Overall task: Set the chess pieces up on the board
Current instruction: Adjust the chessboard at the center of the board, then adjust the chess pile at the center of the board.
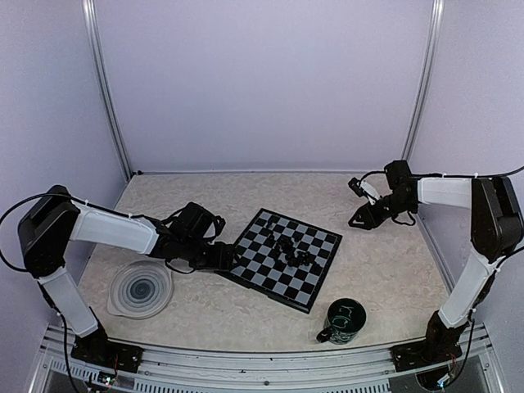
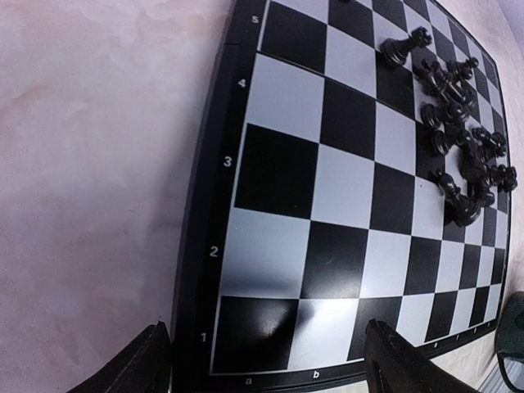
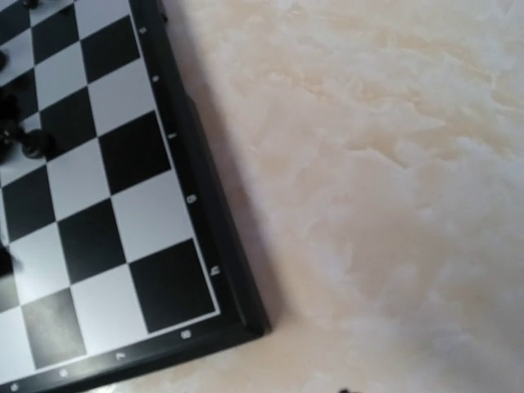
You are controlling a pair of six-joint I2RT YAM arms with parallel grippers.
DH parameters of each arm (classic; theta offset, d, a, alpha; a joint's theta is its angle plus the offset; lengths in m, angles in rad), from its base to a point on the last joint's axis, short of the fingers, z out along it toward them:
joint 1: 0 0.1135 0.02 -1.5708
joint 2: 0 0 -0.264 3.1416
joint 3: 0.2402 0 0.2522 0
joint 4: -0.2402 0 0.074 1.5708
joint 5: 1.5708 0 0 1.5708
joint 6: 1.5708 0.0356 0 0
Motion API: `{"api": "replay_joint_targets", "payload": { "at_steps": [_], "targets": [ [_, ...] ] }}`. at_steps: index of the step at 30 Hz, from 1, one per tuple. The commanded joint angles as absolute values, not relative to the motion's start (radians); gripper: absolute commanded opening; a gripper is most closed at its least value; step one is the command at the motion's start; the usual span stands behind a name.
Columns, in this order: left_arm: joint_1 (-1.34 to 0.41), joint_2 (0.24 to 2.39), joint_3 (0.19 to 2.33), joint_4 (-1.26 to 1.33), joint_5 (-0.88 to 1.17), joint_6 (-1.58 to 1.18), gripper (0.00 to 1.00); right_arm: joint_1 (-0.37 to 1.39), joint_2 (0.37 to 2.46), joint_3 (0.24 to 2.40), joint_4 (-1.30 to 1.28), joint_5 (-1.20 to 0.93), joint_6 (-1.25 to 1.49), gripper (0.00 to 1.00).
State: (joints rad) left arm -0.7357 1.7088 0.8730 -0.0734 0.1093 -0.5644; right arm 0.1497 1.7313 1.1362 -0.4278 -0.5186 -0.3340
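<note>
Surface: pale beige, marble-mottled tabletop (image 1: 393, 270), with a metal rail along the near edge.
Room: plain lilac-white walls (image 1: 262, 82) on three sides, with slim aluminium uprights (image 1: 105, 90) in the back corners.
Board: flat square chessboard with black and light grey squares and a thin dark border (image 1: 274, 280), lying mid-table and turned diagonally, one corner pointing at the left arm.
Pieces: tiny black chess figurines (image 1: 293, 250), heaped in a loose cluster near the board's centre, some upright and some tipped over; not set out in rows.
Left gripper: black two-finger left gripper (image 1: 225, 258), low at the board's left corner. Spread wide in the left wrist view (image 2: 266, 377), one fingertip (image 2: 139, 368) outside the border and the other over the bottom row of squares. Holds nothing; contact with the board cannot be told.
Right gripper: black right gripper (image 1: 362, 219), above bare table beyond the board's right corner, well apart from the pieces. Fingers out of the right wrist view, so opening cannot be told.
Other items: round grey spiral-patterned plate (image 1: 141, 288) under the left arm; dark green mug (image 1: 342, 321) just beside the board's near corner.
</note>
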Motion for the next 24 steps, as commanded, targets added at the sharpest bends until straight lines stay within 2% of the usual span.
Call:
{"api": "replay_joint_targets", "payload": {
  "at_steps": [1,6,10,12,14,18,24],
  "targets": [
    [-0.791,1.717,0.862,-0.049,0.163,-0.564,0.80,0.146,1.724,1.138,-0.404,-0.542,-0.350,0.39],
    [-0.844,1.726,0.873,-0.075,0.176,-0.578,0.80,0.146,1.733,1.138,-0.408,-0.524,-0.352,0.40],
    [-0.865,1.708,0.894,-0.158,0.152,-0.582,0.80,0.135,1.726,1.137,-0.411,-0.405,-0.345,0.38],
    [-0.864,1.676,0.909,-0.205,0.101,-0.563,0.81,0.117,1.718,1.133,-0.412,-0.362,-0.350,0.32],
    [-0.863,1.640,0.938,-0.243,0.030,-0.527,0.81,0.112,1.722,1.130,-0.438,-0.335,-0.367,0.22],
    [-0.854,1.603,1.021,-0.254,-0.104,-0.438,0.77,0.117,1.735,1.078,-0.469,-0.389,-0.393,0.11],
    [-0.831,1.686,1.173,-0.175,-0.097,-0.310,0.65,0.130,1.782,1.085,-0.490,-0.433,-0.393,0.07]
  ]
}}
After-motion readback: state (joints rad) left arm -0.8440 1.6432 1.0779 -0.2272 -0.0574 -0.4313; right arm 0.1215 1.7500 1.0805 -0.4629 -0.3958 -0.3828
